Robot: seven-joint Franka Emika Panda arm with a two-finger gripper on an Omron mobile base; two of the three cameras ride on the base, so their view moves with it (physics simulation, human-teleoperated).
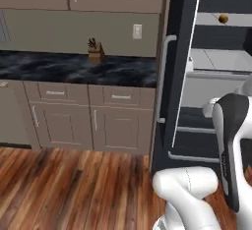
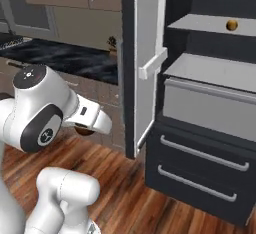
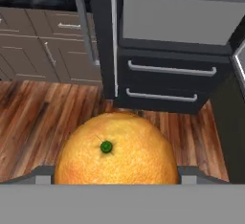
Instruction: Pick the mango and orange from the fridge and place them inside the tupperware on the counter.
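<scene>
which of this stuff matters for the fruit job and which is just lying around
Job: mango on a shelf of the fridge; orange held in the gripper; counter.
Lying about: knife block on the counter; wall outlet; lower cabinets.

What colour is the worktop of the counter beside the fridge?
The counter top is black with faint white veins, over brown cabinets. It shows best in the left base view.
</scene>
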